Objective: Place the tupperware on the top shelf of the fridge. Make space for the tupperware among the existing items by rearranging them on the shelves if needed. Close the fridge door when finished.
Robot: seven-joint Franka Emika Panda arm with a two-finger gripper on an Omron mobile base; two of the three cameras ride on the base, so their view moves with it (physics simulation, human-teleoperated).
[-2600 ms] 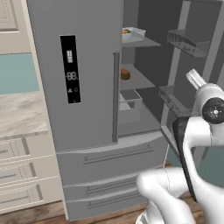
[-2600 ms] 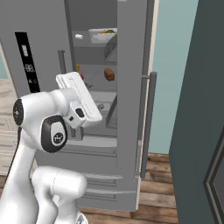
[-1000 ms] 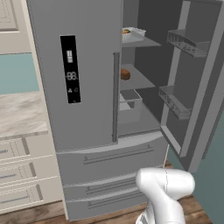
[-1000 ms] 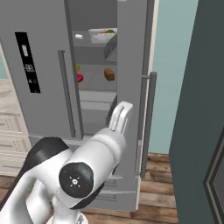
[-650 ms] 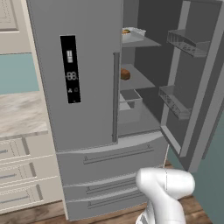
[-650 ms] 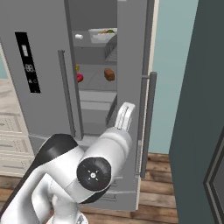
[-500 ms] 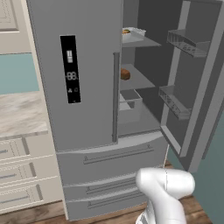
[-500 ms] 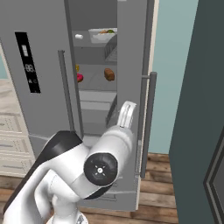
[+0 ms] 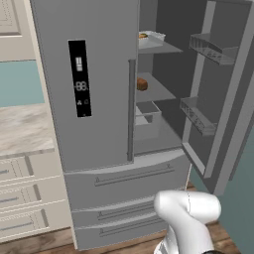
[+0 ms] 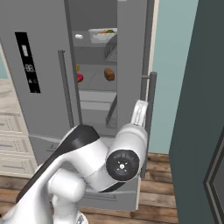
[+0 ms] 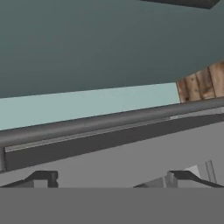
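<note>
Reaching round the outer face of the open right door of the fridge [image 9: 99, 99]: over the last couple of seconds the arm has swung down out of the cavity and now sits behind that door, gripper [image 11: 109, 178] with jaws spread wide, holding nothing, the door's bar handle [image 11: 109, 119] just ahead of the fingertips [image 11: 43, 177]. The tupperware [image 10: 104, 34] is already on the top shelf [image 9: 161, 48], toward its front edge; brown loaf chunk [image 10: 109, 74] sits one shelf down. My read: placement is done, only the door close is left. Door remains wide open, so expect a push on the handle side next.
</note>
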